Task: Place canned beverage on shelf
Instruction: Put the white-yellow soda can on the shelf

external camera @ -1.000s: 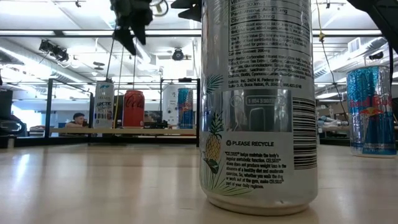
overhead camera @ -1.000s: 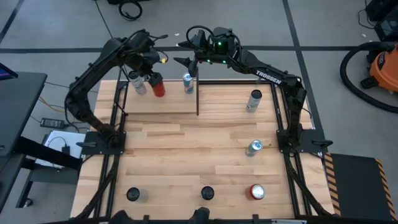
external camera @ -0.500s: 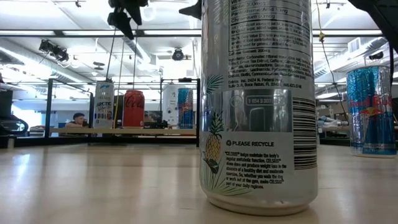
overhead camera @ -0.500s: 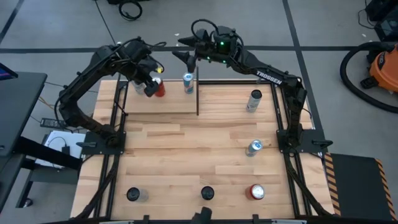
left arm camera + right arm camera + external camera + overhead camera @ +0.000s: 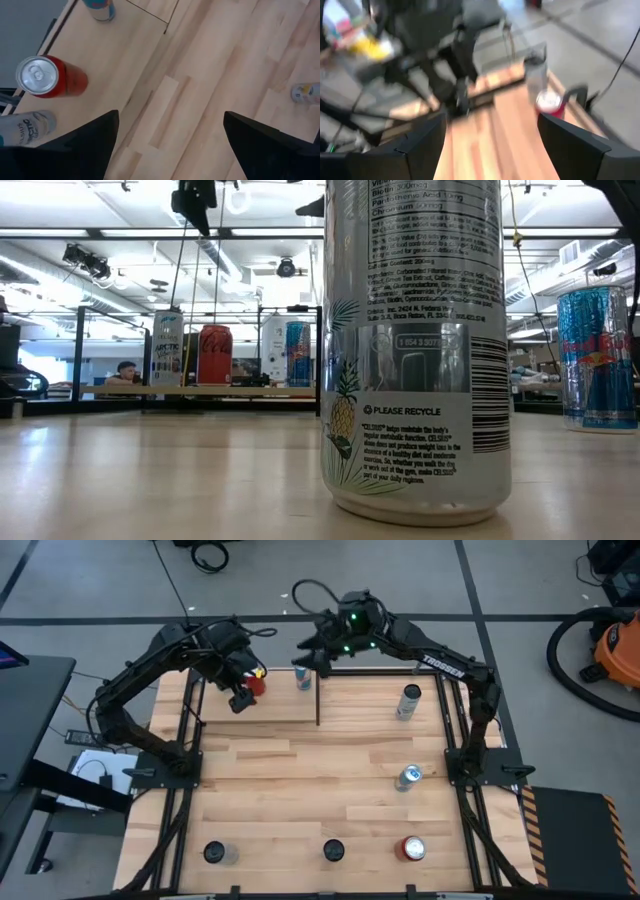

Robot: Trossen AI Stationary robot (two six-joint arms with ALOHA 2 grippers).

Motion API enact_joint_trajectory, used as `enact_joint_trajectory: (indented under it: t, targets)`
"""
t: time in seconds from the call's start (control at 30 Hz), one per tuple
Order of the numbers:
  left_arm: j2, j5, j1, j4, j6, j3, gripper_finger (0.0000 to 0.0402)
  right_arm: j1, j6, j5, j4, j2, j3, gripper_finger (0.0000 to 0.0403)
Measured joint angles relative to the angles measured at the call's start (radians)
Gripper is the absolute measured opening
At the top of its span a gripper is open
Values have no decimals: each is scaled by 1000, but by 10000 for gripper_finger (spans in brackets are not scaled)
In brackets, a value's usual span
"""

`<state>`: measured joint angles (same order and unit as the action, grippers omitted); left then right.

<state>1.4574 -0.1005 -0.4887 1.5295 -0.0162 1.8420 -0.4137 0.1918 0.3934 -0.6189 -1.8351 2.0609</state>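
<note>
The shelf (image 5: 275,708), a pale board with black uprights, stands at the table's far left. On it stand a red can (image 5: 258,684), a blue can (image 5: 302,677) and a white can (image 5: 27,129); the low view shows them in a row (image 5: 215,354). My left gripper (image 5: 240,698) hangs open above the shelf's front part, beside the red can (image 5: 50,79), with nothing between its fingers (image 5: 170,145). My right gripper (image 5: 306,648) is open in the air above the shelf's far right corner, near the blue can, and is also empty (image 5: 490,145).
More cans are on the tabletop: one upright at the far right (image 5: 408,702), one upright at the right (image 5: 407,777), and three along the near edge (image 5: 216,853) (image 5: 333,851) (image 5: 412,849). The table's middle (image 5: 300,780) is bare wood.
My left gripper has come from above the shelf's far left corner toward the near edge and a little to the right, rolling somewhat, and now hangs over the shelf's front. My right gripper has rolled and tipped at the wrist above the shelf's far right corner. The cans have kept still.
</note>
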Motion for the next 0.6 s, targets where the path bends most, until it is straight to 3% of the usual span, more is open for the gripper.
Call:
enact_joint_trajectory:
  t: [0.27,0.6]
  targets:
    - [1,0,34,16,-41,0,360,138,-78,-41,-258,22,0,323]
    - [-41,-1,123,43,-123,0,360,334,-150,-107,-269,22,0,323]
